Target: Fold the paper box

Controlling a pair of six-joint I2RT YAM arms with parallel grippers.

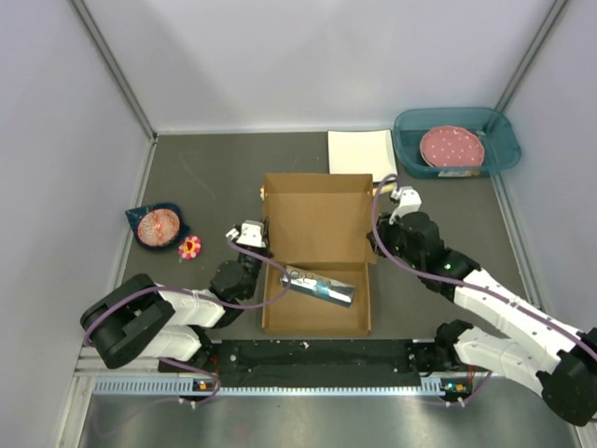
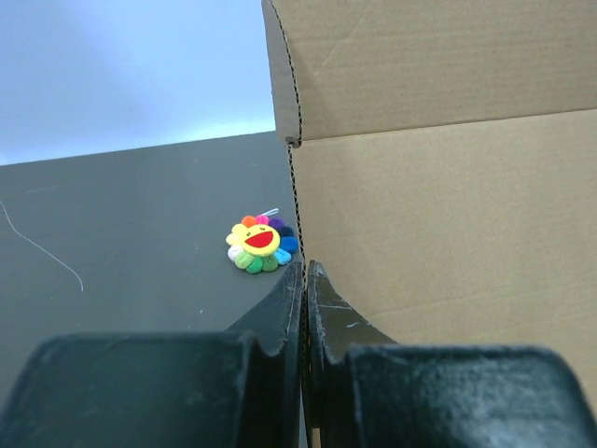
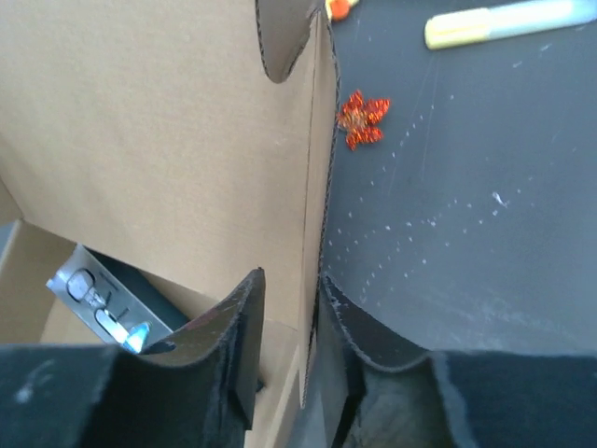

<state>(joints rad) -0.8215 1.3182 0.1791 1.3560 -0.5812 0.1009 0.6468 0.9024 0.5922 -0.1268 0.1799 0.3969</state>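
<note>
Table (image 1: 215,177): dark grey, matt, flecked with small white scuffs.
Room: pale grey walls (image 1: 308,56) on the left, far and right sides, with metal strips at the corners.
Paper box (image 1: 317,210): mid-table between both arms, lid flap open towards the far side; a silver packet (image 1: 322,285) lies in its near half.
Left gripper (image 2: 304,275): fingers pressed together at the lid's left edge.
Right gripper (image 3: 289,275): fingers apart, straddling the lid's right edge.
Far right: teal tray (image 1: 499,140).
Left: flower toy (image 2: 261,245).

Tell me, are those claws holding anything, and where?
The left claw pinches the paper box by its lid's left edge; the right claw straddles the lid's right edge, jaws apart.
</note>
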